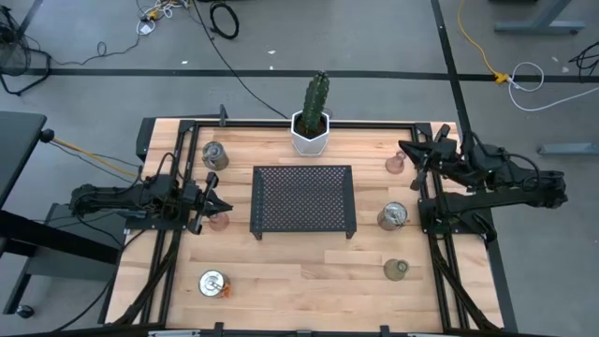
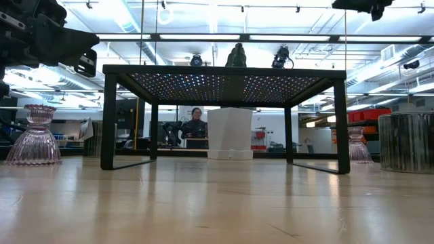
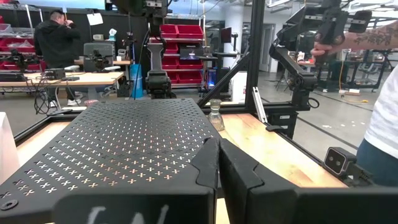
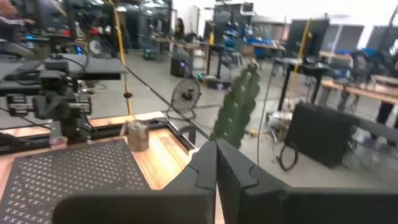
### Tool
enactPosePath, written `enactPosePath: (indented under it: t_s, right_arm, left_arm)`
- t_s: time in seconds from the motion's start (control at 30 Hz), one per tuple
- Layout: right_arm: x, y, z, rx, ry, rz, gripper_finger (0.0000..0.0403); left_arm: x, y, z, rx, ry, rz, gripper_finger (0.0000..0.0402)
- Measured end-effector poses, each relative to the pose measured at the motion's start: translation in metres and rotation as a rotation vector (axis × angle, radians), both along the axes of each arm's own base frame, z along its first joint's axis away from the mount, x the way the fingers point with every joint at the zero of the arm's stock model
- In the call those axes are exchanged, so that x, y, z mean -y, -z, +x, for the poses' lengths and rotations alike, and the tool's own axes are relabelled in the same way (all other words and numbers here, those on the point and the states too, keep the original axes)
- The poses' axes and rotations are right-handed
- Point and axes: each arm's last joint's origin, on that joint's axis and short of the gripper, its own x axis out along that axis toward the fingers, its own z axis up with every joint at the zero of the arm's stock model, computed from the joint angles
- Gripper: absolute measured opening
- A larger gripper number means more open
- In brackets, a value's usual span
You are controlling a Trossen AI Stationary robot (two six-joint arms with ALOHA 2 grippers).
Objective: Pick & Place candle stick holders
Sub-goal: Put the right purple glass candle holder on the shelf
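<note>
Six holders stand on the wooden table around the black mesh tray point(image 1: 302, 199). On the left are a silver one point(image 1: 214, 154) at the far end, a pinkish glass cup point(image 1: 218, 222) in the middle and a silver one point(image 1: 213, 283) at the near end. On the right are a pinkish cup point(image 1: 395, 165), a silver one point(image 1: 393, 216) and a greenish cup point(image 1: 397, 270). My left gripper point(image 1: 213, 201) is shut and empty, hovering just beyond the left glass cup point(image 2: 37, 135) and pointing at the tray. My right gripper point(image 1: 410, 155) is shut and empty, raised beside the right pinkish cup point(image 3: 215, 115).
A white hexagonal pot with a cactus point(image 1: 312, 131) stands at the far edge behind the tray. Black frame rails run along both table sides. A person in a white shirt point(image 3: 385, 118) stands by the near side, with a hand point(image 3: 329, 38) at a separate black arm.
</note>
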Motion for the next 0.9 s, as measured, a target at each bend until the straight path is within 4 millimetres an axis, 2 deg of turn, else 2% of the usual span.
enactPosePath:
  t_s: [0.3,0.47,0.63,0.9]
  right_arm:
    - [0.001,0.002,0.0,0.008,0.025,0.054,0.0009]
    - [0.004,0.012,-0.004,-0.001,0.166,0.175,0.0015]
    - [0.004,0.028,-0.008,-0.1,0.224,0.257,0.0048]
    - [0.004,0.043,-0.016,-0.193,0.282,0.352,0.0127]
  left_arm:
    - [0.0,0.0,0.0,0.0,0.0,0.0,0.0018]
    - [0.0,0.0,0.0,0.0,0.0,0.0,0.0018]
    - [0.0,0.0,0.0,0.0,0.0,0.0,0.0018]
    - [0.0,0.0,0.0,0.0,0.0,0.0,0.0018]
